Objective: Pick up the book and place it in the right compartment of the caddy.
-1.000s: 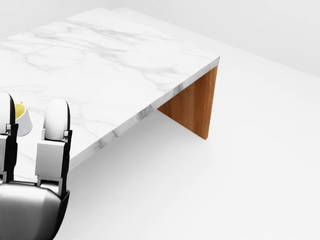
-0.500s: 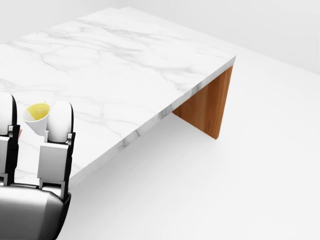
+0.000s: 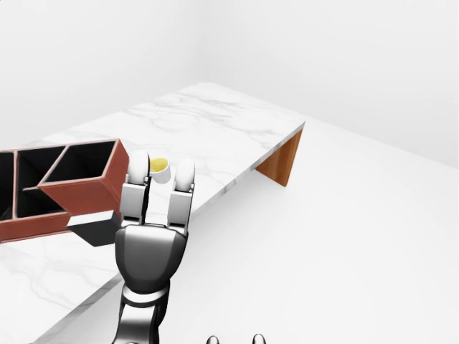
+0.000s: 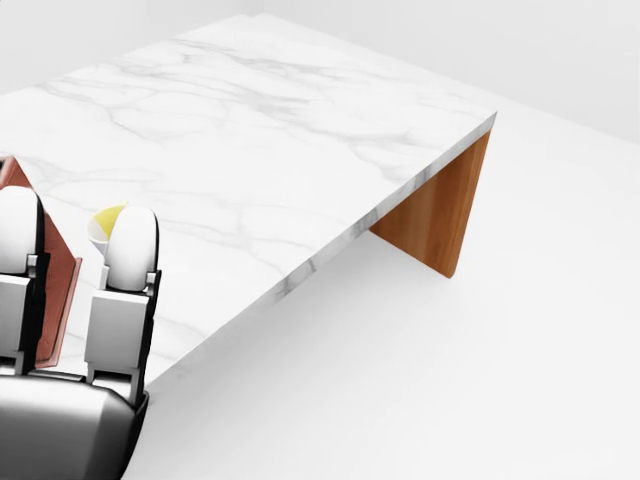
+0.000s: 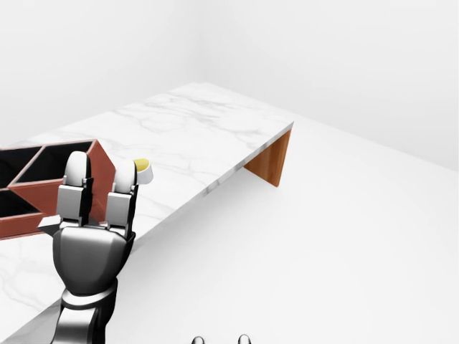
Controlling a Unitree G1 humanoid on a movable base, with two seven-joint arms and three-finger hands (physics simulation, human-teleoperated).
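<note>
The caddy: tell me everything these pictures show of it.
The caddy is a reddish-brown open-topped box with dark insides, split by thin partitions into several compartments, one wall running diagonally. It stands upright on the marble table at the left edge of both eye views, cut off by the frame there. All visible compartments look empty; the book shows just in front of the caddy. The left robot hand, fingers extended, overlaps its right corner in view; contact cannot be judged. A small white cup with yellow inside stands just right of it.

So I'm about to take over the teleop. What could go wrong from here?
1. The book is partly behind the hand in both eye views, so reaching now would be partly blind.
2. The left hand is raised, fingers open, right by the caddy and a small yellow-filled cup; a careless swing might knock either.
3. The hand hides part of the caddy's right end, so judging the compartment is hard.
</note>
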